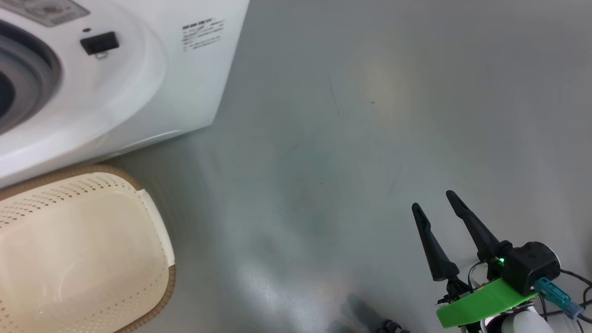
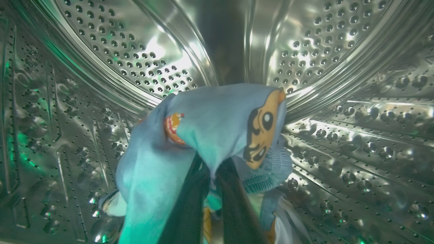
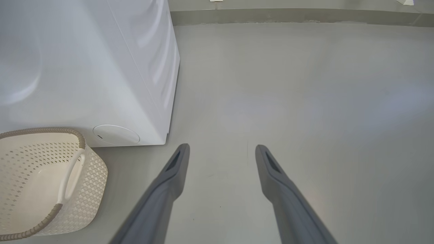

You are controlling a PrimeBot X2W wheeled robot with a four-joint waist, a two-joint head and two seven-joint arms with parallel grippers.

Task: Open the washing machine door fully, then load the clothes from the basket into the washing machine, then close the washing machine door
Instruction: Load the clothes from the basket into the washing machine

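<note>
Left gripper (image 2: pixel 212 173), inside the washing machine drum (image 2: pixel 339 135), clamps the blue clothes (image 2: pixel 210 125). Right gripper (image 1: pixel 433 201) hangs spread wide above the floor (image 1: pixel 347 115).

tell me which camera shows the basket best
The right wrist view: the basket sits sharp beside the washer, showing its rim, side handle, holed wall and bare inside. The head view looks down into it, larger but softer and cut by the frame. The left wrist view faces the washer drum.

Inside of perforated steel drum (image 2: pixel 135 67), blue cloth (image 2: pixel 210 125) with orange cartoon prints bunched before the drum's back wall, left gripper (image 2: pixel 212 169) pinched on it, dark fingers (image 2: pixel 184 210) rising beneath, green glow on drum's left wall
</note>
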